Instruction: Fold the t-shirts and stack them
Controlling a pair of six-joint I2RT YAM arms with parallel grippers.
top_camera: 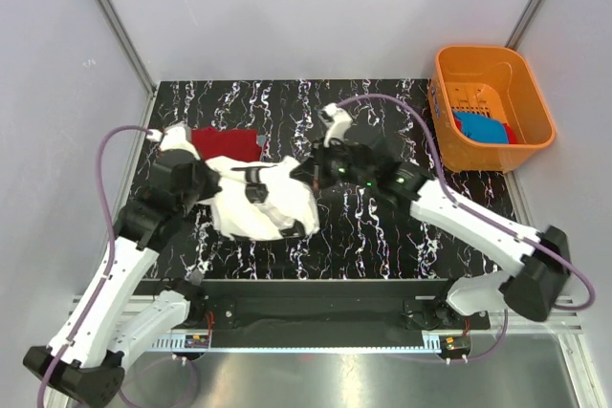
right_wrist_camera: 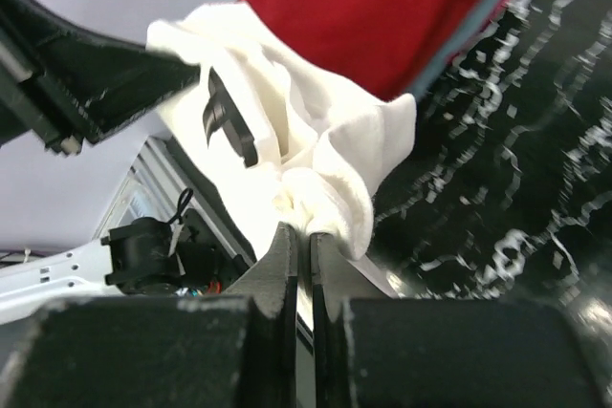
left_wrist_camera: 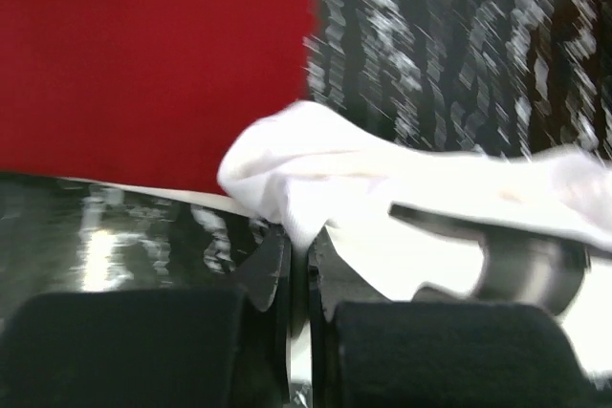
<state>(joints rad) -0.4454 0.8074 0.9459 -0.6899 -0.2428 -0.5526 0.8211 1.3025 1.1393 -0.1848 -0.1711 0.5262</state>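
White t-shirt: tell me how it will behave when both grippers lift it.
Probably floppy: the white t-shirt bunches and sags between the left gripper and right gripper. Likely light: small pinches seem to hold it.

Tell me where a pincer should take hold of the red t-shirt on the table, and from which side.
Probably its far right corner, coming from the right. The red t-shirt lies flat on the table. The white t-shirt covers its near edge, while its right edge lies bare and should be easy to pinch.
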